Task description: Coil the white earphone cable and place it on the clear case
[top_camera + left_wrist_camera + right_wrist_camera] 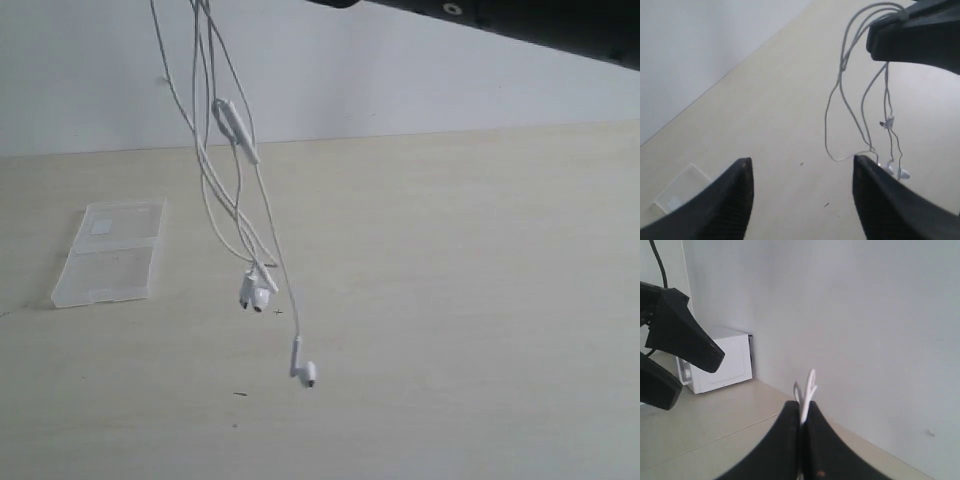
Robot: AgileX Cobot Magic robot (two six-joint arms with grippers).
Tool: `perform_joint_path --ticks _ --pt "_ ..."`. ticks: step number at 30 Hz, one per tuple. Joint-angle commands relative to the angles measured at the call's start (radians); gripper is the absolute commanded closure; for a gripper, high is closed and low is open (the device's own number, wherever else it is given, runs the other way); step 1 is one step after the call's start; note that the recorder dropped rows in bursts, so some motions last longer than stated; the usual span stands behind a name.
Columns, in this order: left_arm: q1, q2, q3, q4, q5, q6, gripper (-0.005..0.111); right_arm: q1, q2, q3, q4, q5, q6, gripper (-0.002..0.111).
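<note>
The white earphone cable [238, 190] hangs in several long loops above the table, and its top runs out of the exterior view. Two earbuds [256, 292] dangle close together; a third end [305, 372] hangs lower, still well above the tabletop. The inline remote [235, 125] hangs higher up. My right gripper [803, 407] is shut on the bunched loops [810, 385]; the left wrist view shows it [910, 35] holding the cable [860, 100] aloft. My left gripper [802, 165] is open, empty and beside the hanging strands. The clear case [110, 255] lies open and flat on the table at the left.
A dark arm section [500, 25] crosses the top right of the exterior view. A white box-shaped appliance [720, 362] stands against the wall. The table [450, 300] is pale wood, with a white wall behind it.
</note>
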Motion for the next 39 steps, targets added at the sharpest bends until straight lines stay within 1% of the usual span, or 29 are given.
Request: perform_joint_path --ticks 1,5,8,10,11,13,14,15,18,19,21,23,24,26,29,32,35,36,39 --pt "0.001 -0.007 0.019 -0.061 -0.004 0.029 0.049 0.003 -0.023 -0.013 -0.001 -0.024 0.008 0.108" --pt "0.001 -0.037 0.086 -0.061 -0.004 0.043 0.048 0.003 -0.04 -0.015 -0.001 -0.02 0.005 0.108" --pt "0.001 -0.075 0.152 -0.079 -0.07 0.07 0.044 0.003 -0.042 -0.015 -0.004 -0.016 0.007 0.108" --pt "0.001 -0.103 0.195 -0.102 -0.091 0.095 0.043 0.003 -0.045 -0.015 -0.006 0.025 0.009 0.108" --pt "0.001 -0.129 0.233 -0.111 -0.09 0.12 0.043 0.005 -0.045 -0.015 -0.008 0.066 0.009 0.108" --pt "0.001 -0.166 0.302 -0.129 -0.121 0.172 0.043 0.015 -0.045 -0.015 -0.008 0.085 0.014 0.108" --pt "0.001 -0.182 0.336 -0.141 -0.166 0.174 0.043 0.027 -0.045 -0.015 -0.008 0.092 0.014 0.108" --pt "0.001 -0.204 0.395 -0.184 -0.229 0.219 0.043 0.049 -0.045 -0.015 -0.028 0.101 0.012 0.108" --pt "0.001 -0.217 0.494 -0.233 -0.322 0.268 0.043 0.079 -0.045 -0.015 -0.028 0.105 0.01 0.108" --pt "0.001 -0.219 0.545 -0.256 -0.397 0.286 0.043 0.092 -0.045 -0.015 -0.028 0.109 0.007 0.108" --pt "0.001 -0.219 0.597 -0.327 -0.459 0.338 0.043 0.091 -0.045 -0.015 -0.028 0.119 0.007 0.108" --pt "0.001 -0.219 0.622 -0.337 -0.473 0.388 0.043 0.091 -0.045 -0.015 -0.03 0.138 -0.001 0.108" --pt "0.001 -0.221 0.624 -0.306 -0.483 0.4 0.043 0.091 -0.045 -0.015 -0.035 0.145 -0.003 0.108" --pt "0.001 -0.221 0.624 -0.282 -0.491 0.405 0.043 0.091 -0.045 -0.015 -0.035 0.147 -0.02 0.108" --pt "0.001 -0.221 0.624 -0.29 -0.5 0.381 0.043 0.091 -0.045 -0.015 -0.035 0.152 -0.02 0.108" --pt "0.001 -0.219 0.63 -0.315 -0.486 0.365 0.034 0.091 -0.043 -0.015 -0.035 0.141 -0.02 0.108" --pt "0.001 -0.213 0.634 -0.333 -0.464 0.38 0.02 0.091 -0.041 -0.015 -0.031 0.115 -0.02 0.108" --pt "0.001 -0.213 0.634 -0.344 -0.462 0.38 0.018 0.091 -0.041 -0.015 -0.026 0.102 -0.02 0.108" --pt "0.001 -0.213 0.634 -0.378 -0.46 0.407 0.017 0.091 -0.034 -0.015 -0.026 0.079 -0.02 0.108"
